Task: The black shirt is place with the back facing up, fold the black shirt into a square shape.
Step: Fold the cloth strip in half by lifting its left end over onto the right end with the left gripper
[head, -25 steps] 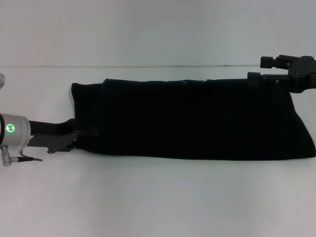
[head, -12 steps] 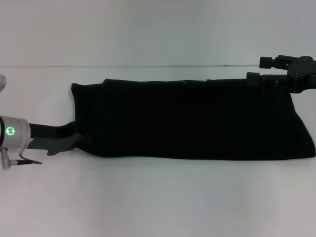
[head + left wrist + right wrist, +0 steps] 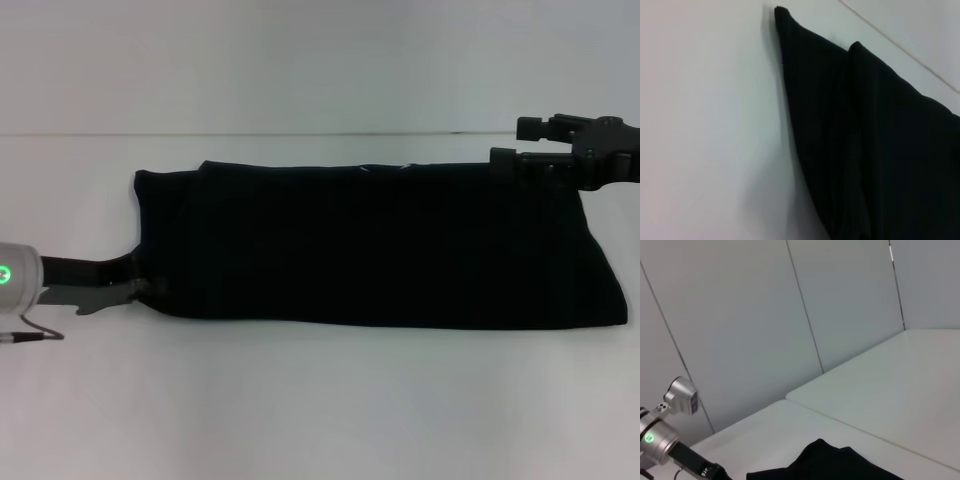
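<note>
Head view shows the black shirt (image 3: 380, 245) as a long folded band lying left to right across the white table (image 3: 320, 400), and compared with a second ago the whole band sits a little farther left. The left gripper (image 3: 135, 283) is at the shirt's near-left corner and has drawn back toward the left edge of the picture, with less of the arm in view than before; the corner has gone with it. Its jaws look pinched on the cloth there, though black on black leaves this uncertain. The right gripper (image 3: 515, 160) is at the far-right corner and has also shifted slightly left; its fingers are open at the cloth's far edge, not clamped, but I cannot tell whether they are resting on it.

Left wrist view shows two layered cloth points (image 3: 855, 47) lying flat, so the lengthwise fold holds.

My judgement: the left arm is tugging the band leftward to straighten or reposition it. The shirt is narrowed but far from square, so a fold across its length remains to be done.
</note>
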{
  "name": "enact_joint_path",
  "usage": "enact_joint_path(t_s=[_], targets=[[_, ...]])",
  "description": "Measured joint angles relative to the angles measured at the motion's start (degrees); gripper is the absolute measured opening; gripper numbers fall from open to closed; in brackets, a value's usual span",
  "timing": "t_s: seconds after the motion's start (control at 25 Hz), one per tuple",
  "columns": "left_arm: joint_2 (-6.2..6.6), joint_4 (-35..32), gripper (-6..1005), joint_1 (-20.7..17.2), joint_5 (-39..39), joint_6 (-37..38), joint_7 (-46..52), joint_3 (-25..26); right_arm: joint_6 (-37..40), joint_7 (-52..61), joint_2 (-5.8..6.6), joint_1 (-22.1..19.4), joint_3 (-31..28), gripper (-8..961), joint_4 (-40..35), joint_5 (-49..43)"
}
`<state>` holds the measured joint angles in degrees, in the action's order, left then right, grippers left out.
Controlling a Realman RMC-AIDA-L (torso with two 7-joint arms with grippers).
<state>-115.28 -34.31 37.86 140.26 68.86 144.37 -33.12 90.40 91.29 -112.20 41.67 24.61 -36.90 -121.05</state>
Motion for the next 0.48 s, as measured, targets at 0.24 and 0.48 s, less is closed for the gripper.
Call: enact_joint_path(t_s=[0.24,0.48], targets=[[0.19,-3.5,24,-2.8,0.0,5.1,-6.1,3.6,-1.2,0.1,-1.34,0.7,0.1,927,0.5,0.5],[1.16,-8.8,24,-6.5,1.0,10.4,-8.6,7.6,-4.0,-0.2,-3.29,1.3,0.5,927,0.5,1.0]])
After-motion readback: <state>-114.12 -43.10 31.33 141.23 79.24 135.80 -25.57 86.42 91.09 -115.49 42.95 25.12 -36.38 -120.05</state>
